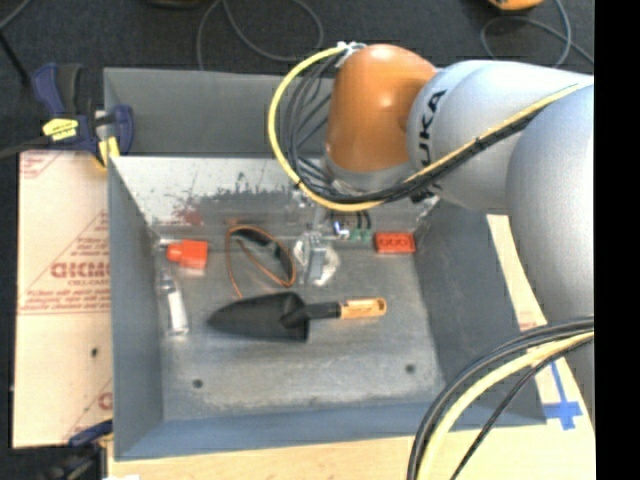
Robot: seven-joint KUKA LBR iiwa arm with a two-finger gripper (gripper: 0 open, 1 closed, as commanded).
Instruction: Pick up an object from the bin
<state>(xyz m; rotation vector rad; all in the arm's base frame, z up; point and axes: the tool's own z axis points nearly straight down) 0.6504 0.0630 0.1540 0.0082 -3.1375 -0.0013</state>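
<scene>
The gripper (318,260) hangs beside the black trowel (262,318) lying mid-bin, jaws spread or shut I can't tell, and that trowel looks stiff and light, probably best pinched at its narrow orange handle (362,309).

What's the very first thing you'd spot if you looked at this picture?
The big silver arm with its round orange cover catches the eye first, leaning in from the right over the grey bin. Next is the black trowel with an orange handle, lying flat mid-bin just below the end effector. An orange block sits near the left wall.
</scene>
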